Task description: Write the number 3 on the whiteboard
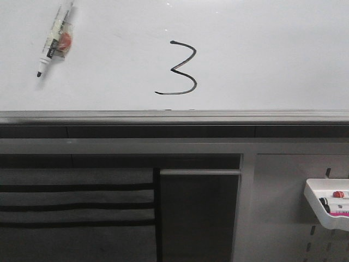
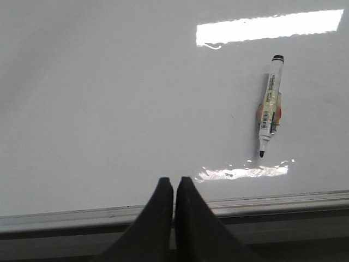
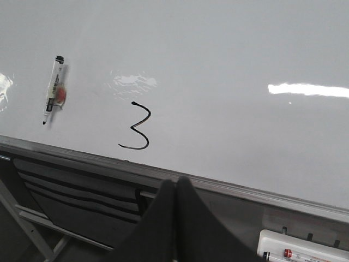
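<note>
Sitting mid-board on the large glossy white whiteboard [image 1: 262, 49], the thin black hand-drawn number 3 [image 1: 180, 69] looks complete. A white-barrelled black-tipped marker [image 1: 54, 38] clings well left of it, long axis tilted, tip downward. Both the left gripper [image 2: 173, 191] and right gripper [image 3: 174, 191] hang back below the grey rail, jaws pressed together, empty; the left arm seems nearer the marker.

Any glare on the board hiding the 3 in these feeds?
Front view: no glare, number 3 crisp. Right wrist view: bright streaks on the whiteboard sit clear of the digit. Left wrist view: two glare patches near the marker; the digit is out of frame.
</note>
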Available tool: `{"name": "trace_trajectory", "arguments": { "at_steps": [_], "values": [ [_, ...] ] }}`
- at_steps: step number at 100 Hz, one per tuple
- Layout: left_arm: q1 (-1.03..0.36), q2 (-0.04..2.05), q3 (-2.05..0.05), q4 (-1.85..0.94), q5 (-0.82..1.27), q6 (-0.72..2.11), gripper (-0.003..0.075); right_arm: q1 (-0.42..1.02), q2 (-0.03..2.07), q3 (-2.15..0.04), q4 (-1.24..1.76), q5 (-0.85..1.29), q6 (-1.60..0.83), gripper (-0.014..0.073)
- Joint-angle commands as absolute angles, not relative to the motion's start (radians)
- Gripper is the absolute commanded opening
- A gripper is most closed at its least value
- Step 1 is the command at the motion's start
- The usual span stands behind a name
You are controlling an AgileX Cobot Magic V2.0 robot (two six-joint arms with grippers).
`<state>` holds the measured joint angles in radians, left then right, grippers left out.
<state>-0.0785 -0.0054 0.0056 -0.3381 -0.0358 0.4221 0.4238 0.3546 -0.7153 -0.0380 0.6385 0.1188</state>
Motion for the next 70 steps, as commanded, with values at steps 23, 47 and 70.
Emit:
{"name": "trace_trajectory", "arguments": {
  "at_steps": [23,47,70],
  "values": [
    [-0.075,-0.035,0.009,-0.347,-0.102,0.415,-0.0018,0.418,0.364,-0.738,-0.053,0.556,0.117,-0.0074],
    [-0.075,-0.035,0.009,-0.347,-0.102,0.415,-0.0018,0.337,0.280,-0.660,-0.055,0.467,0.113,-0.0074],
    [-0.075,-0.035,0.009,-0.347,-0.102,0.415,-0.0018,0.037,0.077,-0.447,-0.055,0.314,0.113,-0.0074]
  ]
}}
